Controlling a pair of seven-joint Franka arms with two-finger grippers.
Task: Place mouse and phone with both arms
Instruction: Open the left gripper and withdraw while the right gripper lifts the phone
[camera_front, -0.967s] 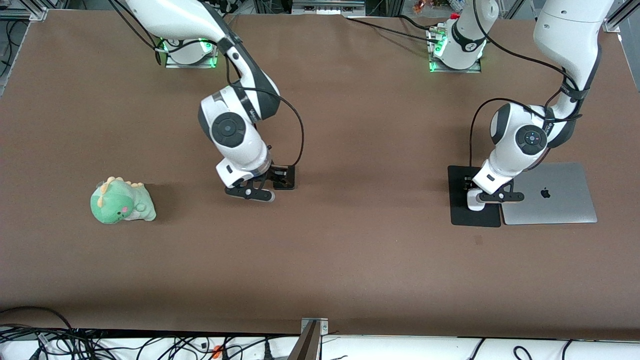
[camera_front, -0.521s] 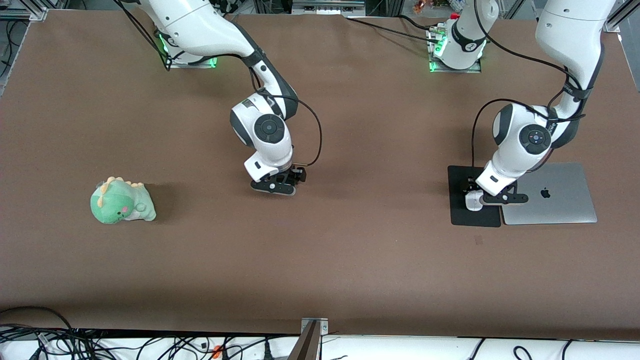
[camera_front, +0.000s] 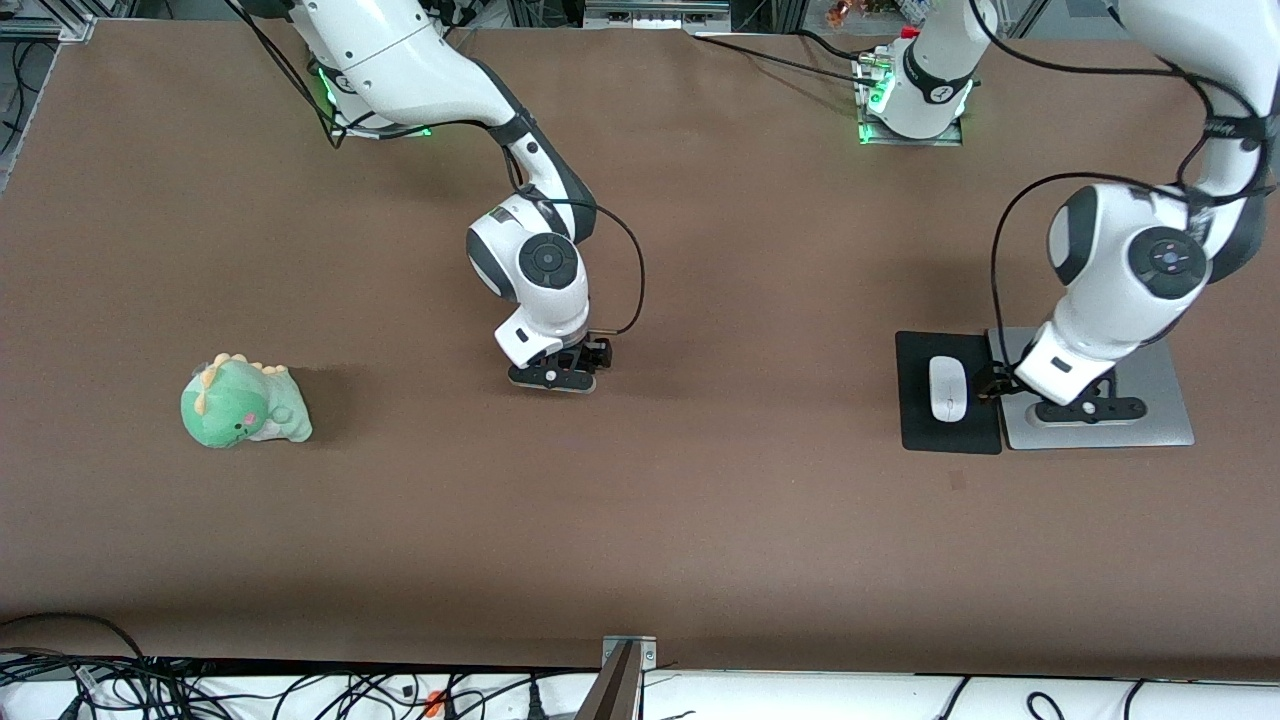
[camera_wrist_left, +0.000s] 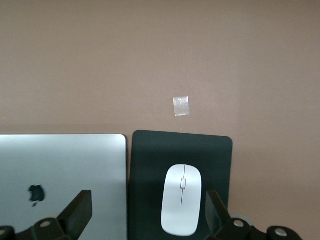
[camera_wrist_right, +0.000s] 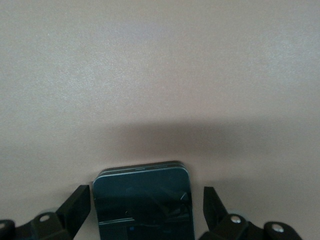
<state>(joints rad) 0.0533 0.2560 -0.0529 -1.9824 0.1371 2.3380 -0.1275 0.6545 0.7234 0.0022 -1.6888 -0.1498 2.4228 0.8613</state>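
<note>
Mouse (camera_front: 947, 388) beside Apple-logo laptop (camera_wrist_left: 60, 180)

Mouse (camera_front: 948, 389) on black pad (camera_front: 925, 432)

Mouse (camera_front: 947, 388) on pad (camera_front: 920, 420) beside laptop (camera_front: 1160, 425)

White jointed arms (camera_front: 1130, 280), black joint bands, black cables, apparently green-lit bases
</note>
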